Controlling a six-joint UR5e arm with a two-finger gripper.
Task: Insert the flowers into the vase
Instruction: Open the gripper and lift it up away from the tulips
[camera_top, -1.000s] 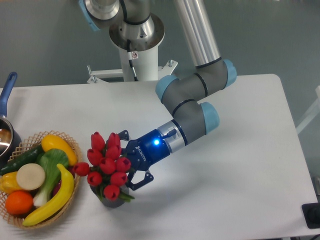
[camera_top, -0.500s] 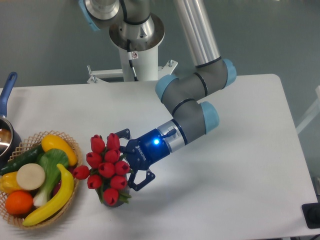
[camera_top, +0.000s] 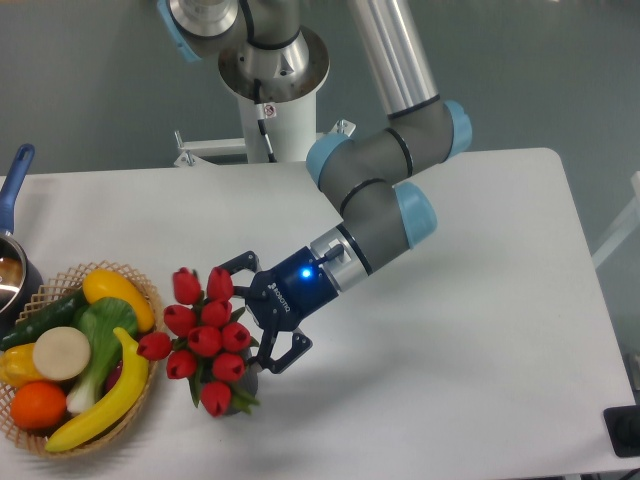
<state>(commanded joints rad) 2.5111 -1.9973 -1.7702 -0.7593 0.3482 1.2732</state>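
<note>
Spread wide, the jaws of the gripper (camera_top: 243, 318) stood just behind the flowers (camera_top: 203, 338), one finger (camera_top: 231, 266) above the bunch and the other below by its right edge; whether either still touched the stems could not be made out, as the red buds covered that spot. Beneath the bunch only a dark sliver of the vase (camera_top: 243, 384) showed. At left, the wicker basket (camera_top: 141, 283) of fruit was cropped by the frame, as was the blue-handled pot (camera_top: 12, 255).
</note>
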